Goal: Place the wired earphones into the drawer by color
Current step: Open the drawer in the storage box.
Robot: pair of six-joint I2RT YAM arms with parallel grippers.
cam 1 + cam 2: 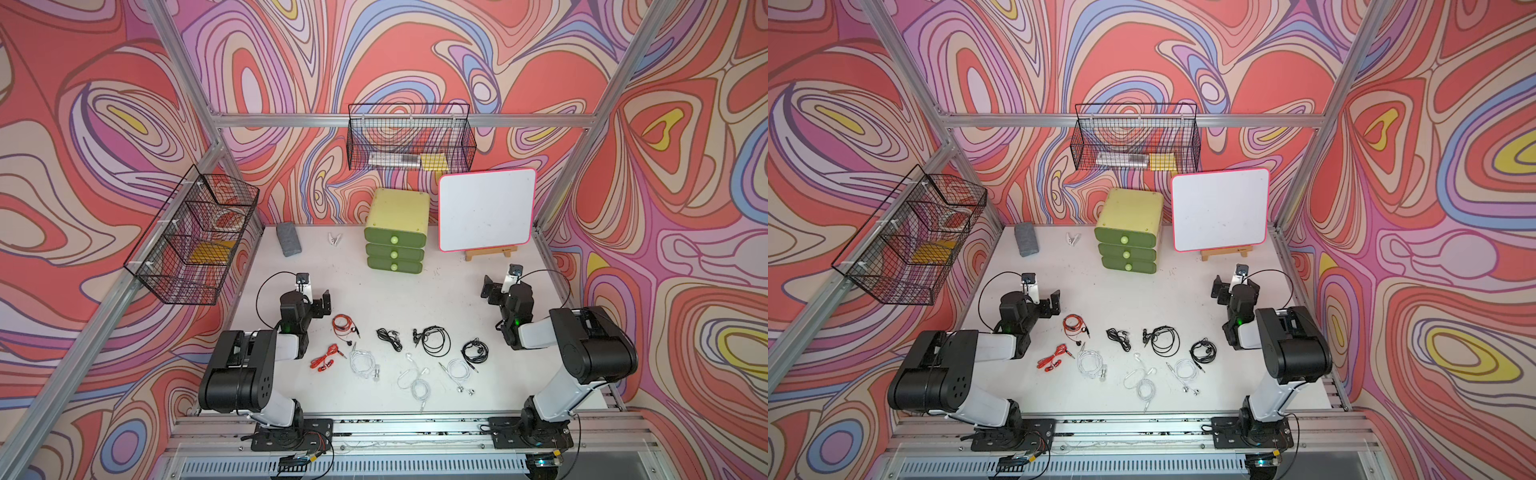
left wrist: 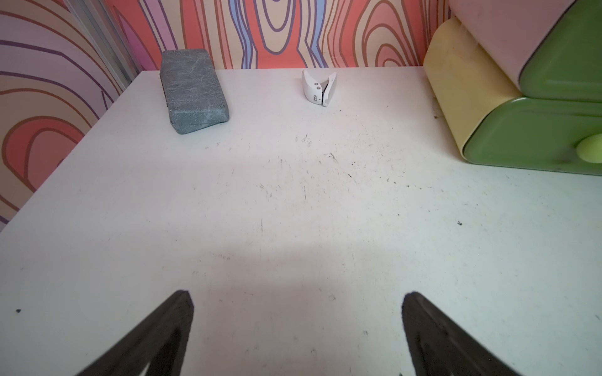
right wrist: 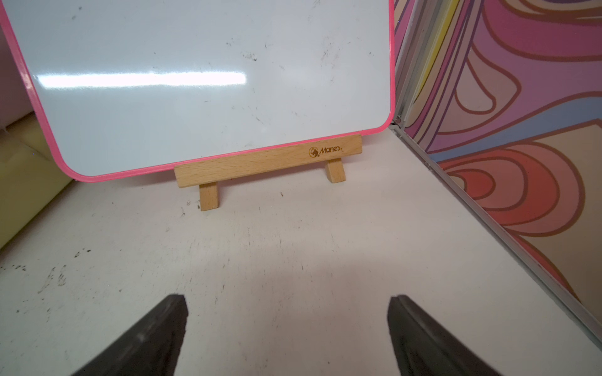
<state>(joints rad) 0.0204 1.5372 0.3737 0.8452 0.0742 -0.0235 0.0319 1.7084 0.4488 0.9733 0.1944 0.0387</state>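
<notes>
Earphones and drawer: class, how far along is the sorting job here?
Done: nothing yet; all three fronts of the drawer look shut. In hand: nothing; the left gripper and right gripper are open and empty over bare table. Left: everything, with two red earphones, three black earphones and three white earphones lying on the table.

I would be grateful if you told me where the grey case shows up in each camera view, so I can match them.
Both top views: the grey case lies near the table's back edge, left of the drawer.
Left wrist view: the case lies near the table's far edge.
Right wrist view: not in it.
Shared landmark: the white clip, between case and drawer.
</notes>
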